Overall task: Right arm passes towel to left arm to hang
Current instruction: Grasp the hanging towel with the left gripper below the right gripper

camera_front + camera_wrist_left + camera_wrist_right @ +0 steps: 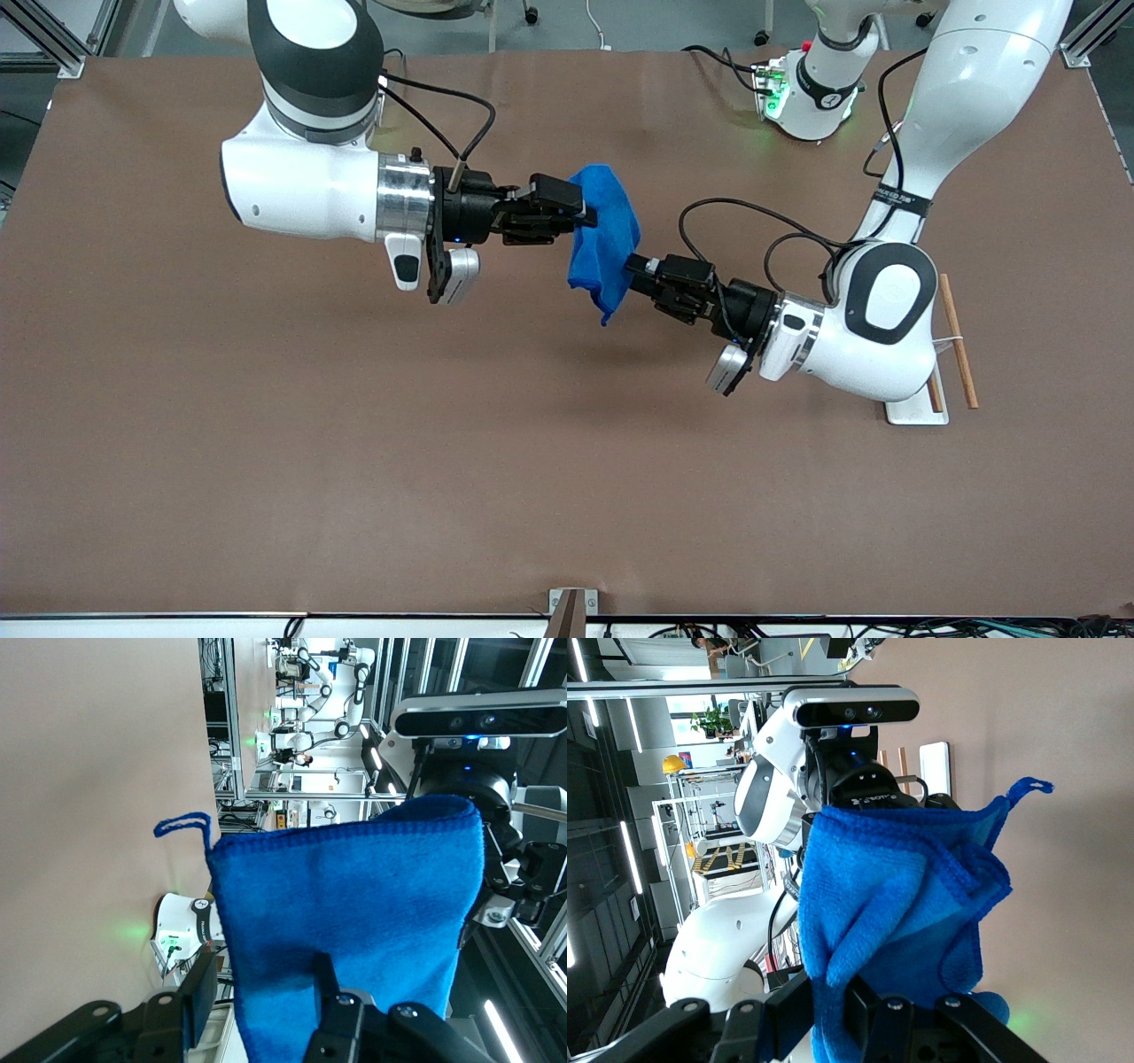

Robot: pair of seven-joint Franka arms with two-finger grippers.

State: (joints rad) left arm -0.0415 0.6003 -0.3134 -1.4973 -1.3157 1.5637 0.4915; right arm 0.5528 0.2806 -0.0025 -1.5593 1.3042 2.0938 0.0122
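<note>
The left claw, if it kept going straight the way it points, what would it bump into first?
The blue towel, which the left claw already touches at one edge; just past it, probably the right claw gripping the towel's upper part.

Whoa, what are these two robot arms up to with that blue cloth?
They are handing a towel from one to the other in mid-air, above the middle of the table. The right arm's claw grips its upper part, and the left arm's claw is closing on its lower edge. Only the right claw holds it for now. A pair of wooden sticks lies by the left arm.
</note>
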